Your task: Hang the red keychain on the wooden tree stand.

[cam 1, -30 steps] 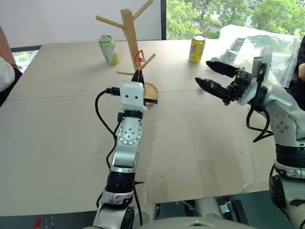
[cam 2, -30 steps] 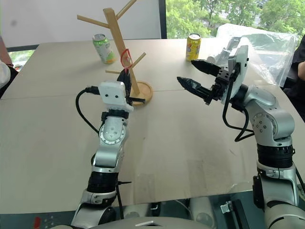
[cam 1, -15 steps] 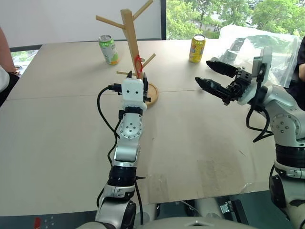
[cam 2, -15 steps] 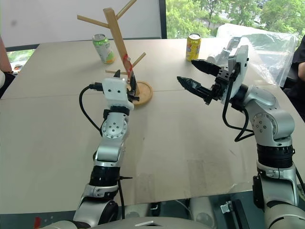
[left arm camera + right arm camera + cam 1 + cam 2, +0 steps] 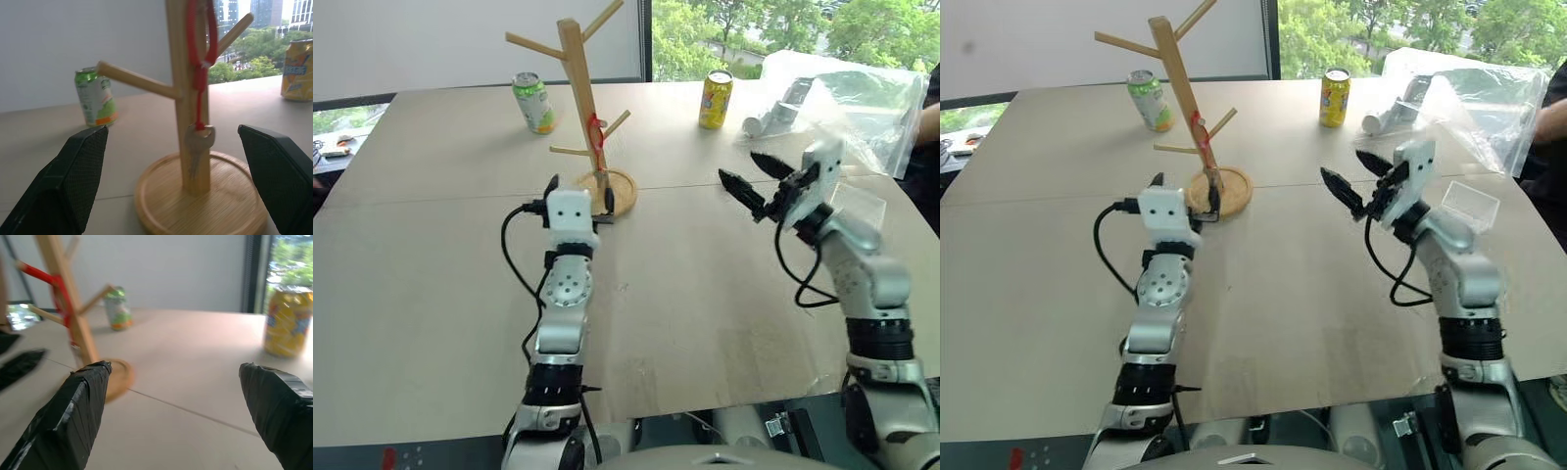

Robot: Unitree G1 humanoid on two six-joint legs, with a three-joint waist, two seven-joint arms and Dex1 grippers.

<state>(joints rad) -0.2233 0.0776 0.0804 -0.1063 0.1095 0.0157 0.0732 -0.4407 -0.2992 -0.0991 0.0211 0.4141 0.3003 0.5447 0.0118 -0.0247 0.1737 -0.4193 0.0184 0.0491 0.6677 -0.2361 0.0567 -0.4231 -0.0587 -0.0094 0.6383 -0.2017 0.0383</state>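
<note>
And it's on! The thin red loop keychain [image 5: 198,68] with its small silver key hangs from an angled peg of the tall light-wood tree stand [image 5: 579,108], the key dangling against the pole just above the round disc base, toward the far edge of the pale tabletop [image 5: 431,245]. By the look of it the hanging itself is done; all that seems left is clearing the arms away.

The left tool [image 5: 579,194] sits just before the base, its black fingers [image 5: 73,181] spread wide and empty, with the keychain in the gap but untouched. A second ago that tool was pinched on the strap, up at peg height; it has since let go and dropped lower. The right tool [image 5: 752,181], spread then as now, has come down nearer the tabletop, empty.
</note>
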